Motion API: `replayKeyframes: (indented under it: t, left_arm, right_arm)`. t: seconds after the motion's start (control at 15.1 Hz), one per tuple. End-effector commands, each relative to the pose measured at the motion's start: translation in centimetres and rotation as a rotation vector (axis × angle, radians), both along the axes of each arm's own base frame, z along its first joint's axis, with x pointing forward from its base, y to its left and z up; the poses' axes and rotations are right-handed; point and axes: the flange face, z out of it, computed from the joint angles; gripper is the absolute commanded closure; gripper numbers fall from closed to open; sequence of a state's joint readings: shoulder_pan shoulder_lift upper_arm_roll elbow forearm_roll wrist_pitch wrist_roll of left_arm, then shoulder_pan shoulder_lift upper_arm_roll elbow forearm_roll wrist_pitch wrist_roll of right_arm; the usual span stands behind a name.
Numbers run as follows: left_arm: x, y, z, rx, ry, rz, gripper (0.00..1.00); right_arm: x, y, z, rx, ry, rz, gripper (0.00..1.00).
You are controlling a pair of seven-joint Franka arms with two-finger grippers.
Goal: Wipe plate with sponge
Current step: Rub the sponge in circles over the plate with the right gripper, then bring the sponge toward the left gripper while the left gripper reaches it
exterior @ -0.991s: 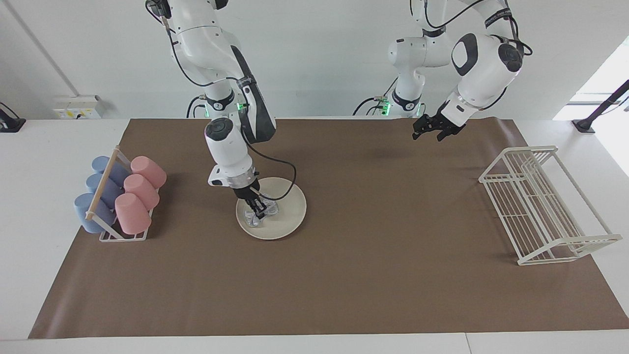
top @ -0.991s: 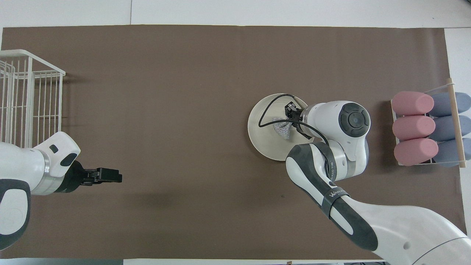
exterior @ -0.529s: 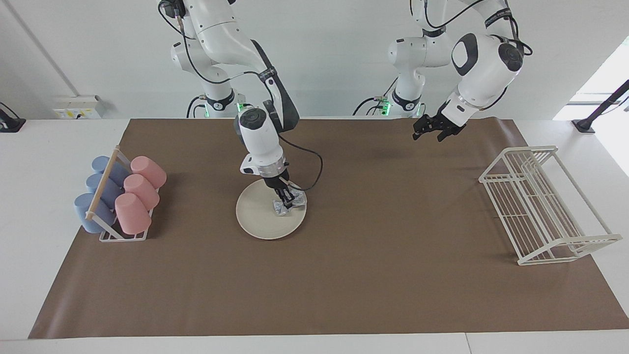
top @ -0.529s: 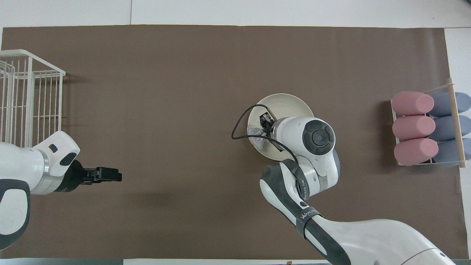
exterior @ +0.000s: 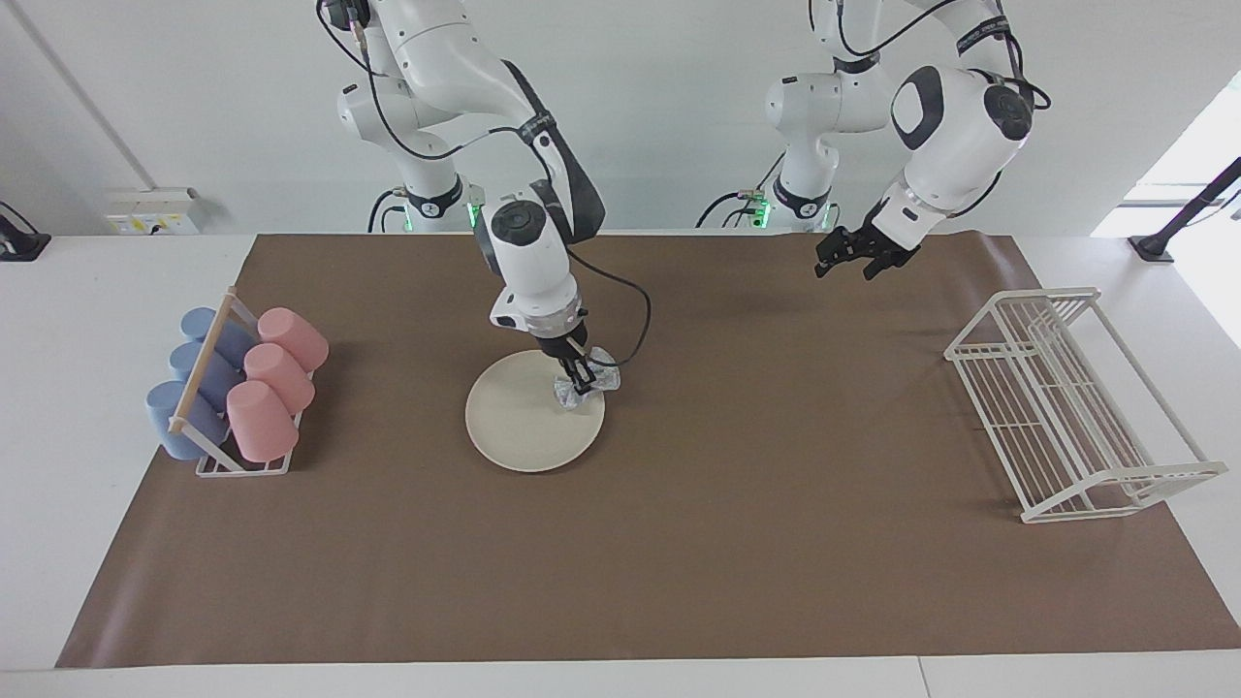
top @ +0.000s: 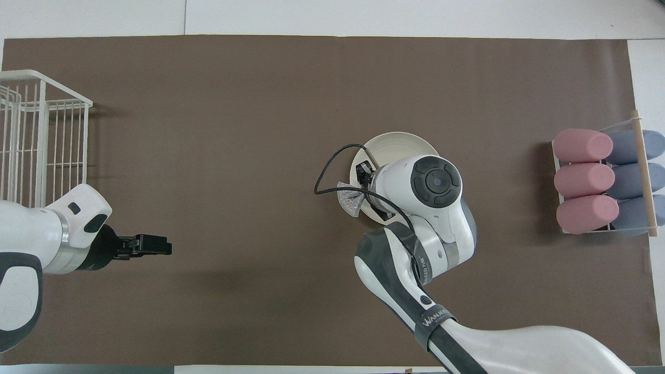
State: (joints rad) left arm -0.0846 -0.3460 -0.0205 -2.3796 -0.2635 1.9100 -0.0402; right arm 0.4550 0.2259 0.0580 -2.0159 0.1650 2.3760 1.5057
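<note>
At plate [exterior: 524, 427] rim, right gripper [exterior: 579, 381] is clamping sponge [exterior: 586, 386]; left gripper [exterior: 853, 254] is waiting over mat [exterior: 679, 543], jaws wide.

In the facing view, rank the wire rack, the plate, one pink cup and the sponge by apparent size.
1. Wire rack, clearly largest.
2. Plate.
3. Pink cup.
4. Sponge, smallest, at the plate's rim in the right gripper.
</note>
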Motion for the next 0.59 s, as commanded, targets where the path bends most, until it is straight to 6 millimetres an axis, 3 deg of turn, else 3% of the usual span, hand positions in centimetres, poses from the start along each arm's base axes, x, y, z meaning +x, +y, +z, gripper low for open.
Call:
replayKeyframes:
  t: [0.0, 0.4, 0.53]
  left_arm:
    - [1.4, -0.9, 0.9, -0.095, 0.007, 0.082, 0.00]
    - [2.3, -4.8, 3.7, -0.582, 0.056, 0.291, 0.00]
    - [2.4, -6.5, 4.7, -0.738, 0.083, 0.341, 0.00]
  right_arm:
    - [-0.8, 0.0, 8.1, -0.001, 0.036, -0.040, 1.00]
    - [-5.7, -0.3, 23.5, -0.015, 0.074, -0.062, 1.00]
    - [-7.2, -0.3, 26.5, -0.024, 0.087, -0.079, 1.00]
